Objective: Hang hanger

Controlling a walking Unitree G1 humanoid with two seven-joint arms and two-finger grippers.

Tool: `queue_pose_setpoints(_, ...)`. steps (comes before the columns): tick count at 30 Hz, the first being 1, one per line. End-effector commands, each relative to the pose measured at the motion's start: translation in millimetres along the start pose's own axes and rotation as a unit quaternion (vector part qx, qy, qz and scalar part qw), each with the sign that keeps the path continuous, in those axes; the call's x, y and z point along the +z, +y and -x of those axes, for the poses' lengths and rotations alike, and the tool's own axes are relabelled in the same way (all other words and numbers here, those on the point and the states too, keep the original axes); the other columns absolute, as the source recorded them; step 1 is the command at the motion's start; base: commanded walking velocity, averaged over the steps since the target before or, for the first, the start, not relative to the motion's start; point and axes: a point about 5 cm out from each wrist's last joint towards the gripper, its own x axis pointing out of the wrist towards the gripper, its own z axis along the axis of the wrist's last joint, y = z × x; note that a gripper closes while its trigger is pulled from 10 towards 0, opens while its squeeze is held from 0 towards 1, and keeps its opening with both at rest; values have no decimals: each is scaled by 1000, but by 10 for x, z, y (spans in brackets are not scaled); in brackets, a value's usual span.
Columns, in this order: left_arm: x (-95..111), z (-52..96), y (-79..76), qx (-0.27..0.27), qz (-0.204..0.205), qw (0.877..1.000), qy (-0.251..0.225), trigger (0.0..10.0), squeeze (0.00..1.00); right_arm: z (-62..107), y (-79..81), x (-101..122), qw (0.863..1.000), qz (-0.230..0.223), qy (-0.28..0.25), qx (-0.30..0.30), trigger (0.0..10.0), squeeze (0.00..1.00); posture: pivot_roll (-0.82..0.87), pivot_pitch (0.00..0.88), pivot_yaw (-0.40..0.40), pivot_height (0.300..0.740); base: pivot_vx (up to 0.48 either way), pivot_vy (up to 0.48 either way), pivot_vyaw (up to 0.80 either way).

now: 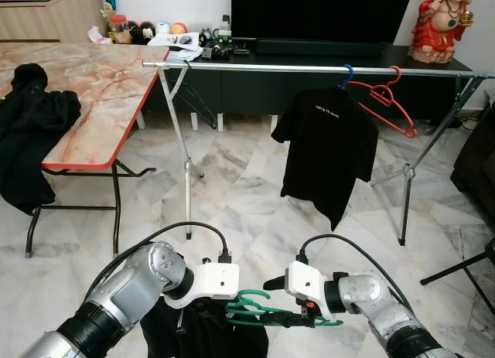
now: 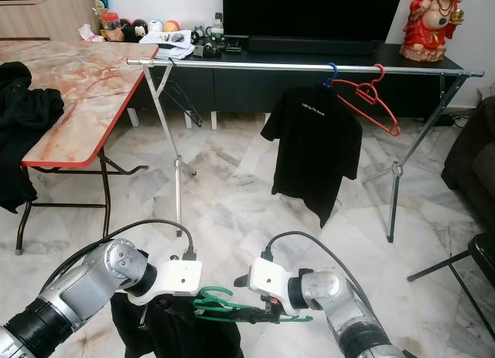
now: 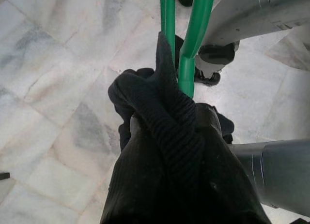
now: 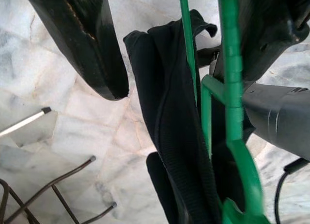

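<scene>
Here, low in front of the robot, well short of the rail:
Step in hand: dressing the green hanger [image 1: 259, 310] with a black garment [image 1: 205, 335]; by my reading the hanging itself is not yet begun.
Green hanger: held level between the two hands, hook toward the left hand, bar running toward the right; the garment's ribbed collar [image 3: 169, 112] sits bunched against its green bars.
Left hand [image 1: 224, 300]: buried in black cloth at the collar; cannot tell how far its fingers are parted or what they grip.
Right hand [image 1: 298, 318]: at the hanger's bar; in the right wrist view one black finger [image 4: 85, 45] stands clear to one side and the other lies against the green bar, so the gap looks wide; whether it pinches the bar, cannot tell.
Garment: hangs limp below the hanger, over the marble floor [image 1: 232, 196].
Rail [image 1: 309, 67]: silver, on tripod legs, ahead and above; already carries a black T-shirt [image 1: 329, 153] on a blue hook and a bare red hanger [image 1: 387, 103] beside it; free length toward the left end.
Worktop [image 1: 85, 87]: at left, more black clothing [image 1: 31, 134] draped over its edge.
Next move, as judged: seat the collar over both shoulders of the hanger, secure the hook, raise it and approach the rail's free stretch.
Risk: cloth slipping off one end while lifting.
</scene>
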Motion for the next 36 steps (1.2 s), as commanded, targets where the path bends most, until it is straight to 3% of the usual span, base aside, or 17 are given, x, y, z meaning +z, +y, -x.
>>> queue_pose_setpoints(1, 98, 23, 33, 3, -20, 1000, -1, 10000, 0, -30, -6, 8, 1000, 10, 7, -3, 10000, 0, 10, 68, -26, 740, 0, 0, 0)
queue_pose_setpoints(9, 129, 7, 32, 2, -22, 1000, -5, 10000, 0, -68, -11, 23, 1000, -15, -21, -14, 10000, 0, 14, 63, -27, 740, 0, 0, 0)
queue_pose_setpoints(10, 130, 6, 32, 2, -22, 1000, -5, 10000, 0, -69, -12, 25, 999, -17, -23, -14, 8863, 0, 14, 63, -27, 740, 0, 0, 0)
queue_pose_setpoints(11, 131, 5, 31, 2, -22, 1000, -5, 10000, 0, -68, -14, 27, 999, -21, -27, -14, 8863, 0, 14, 63, -27, 740, 0, 0, 0)
queue_pose_setpoints(12, 131, 3, 30, 2, -22, 1000, -5, 10000, 0, -62, -25, 32, 999, -29, -33, -18, 3333, 0, 13, 61, -26, 740, 0, 0, 0)
queue_pose_setpoints(13, 131, 3, 30, 2, -22, 1000, -5, 10000, 0, -58, -31, 35, 999, -31, -35, -19, 745, 0, 13, 61, -26, 740, 0, 0, 0)
queue_pose_setpoints(14, 131, 1, 30, 2, -21, 1000, -5, 10000, 0, -53, -38, 41, 999, -33, -39, -19, 0, 0, 13, 60, -26, 740, 0, 0, 0)
queue_pose_setpoints(36, 131, 1, 44, 4, -21, 1000, -5, 10000, 0, -25, -29, 15, 998, -45, -41, -8, 0, 0, 14, 66, -26, 740, 0, 0, 0)
